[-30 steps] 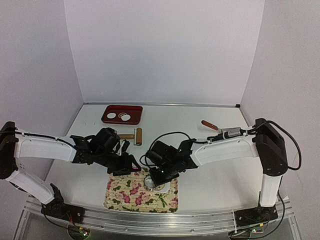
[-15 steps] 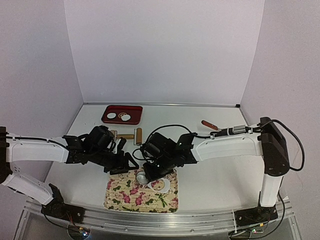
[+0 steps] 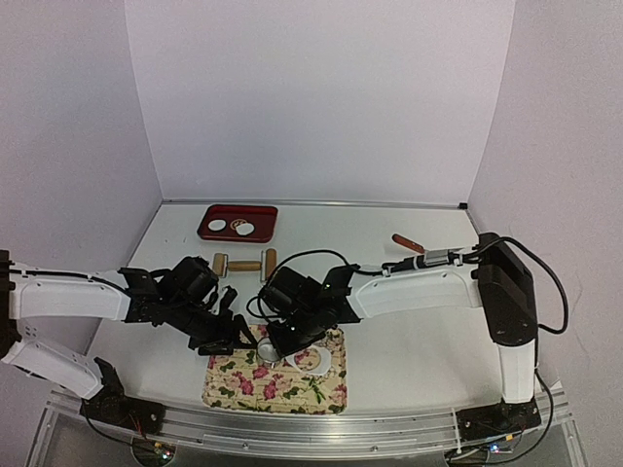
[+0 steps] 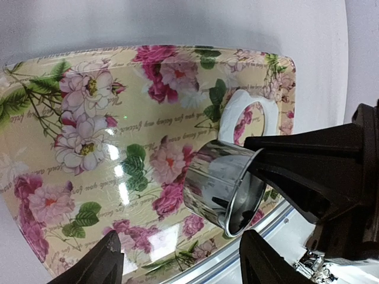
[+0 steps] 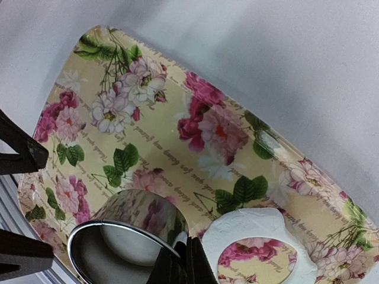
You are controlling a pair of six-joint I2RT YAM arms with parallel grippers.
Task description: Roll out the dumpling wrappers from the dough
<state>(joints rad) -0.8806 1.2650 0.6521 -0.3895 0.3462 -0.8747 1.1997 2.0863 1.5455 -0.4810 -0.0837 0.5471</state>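
Note:
My right gripper (image 3: 279, 341) is shut on the rim of the metal ring cutter (image 3: 270, 347) and holds it tilted just above the floral mat (image 3: 243, 384). In the right wrist view a white disc of dough (image 5: 124, 245) shows inside the ring cutter (image 5: 133, 222). The flat leftover dough with a hole (image 3: 316, 360) lies on the mat's right part. My left gripper (image 4: 186, 263) stands open beside the ring cutter (image 4: 219, 183), touching nothing. Two dumpling wrappers (image 3: 216, 226) (image 3: 244, 230) lie in the red tray (image 3: 234, 213) at the back.
A wooden rolling pin (image 3: 243, 264) lies between the tray and the mat. A red-handled tool (image 3: 409, 243) lies at the back right. The two arms are close together over the mat's left half, near the mat's back edge.
My right gripper has carried the ring cutter left, off the leftover dough, and tilted it. My left gripper has moved nearer and left along with it, and its jaws have stayed open.

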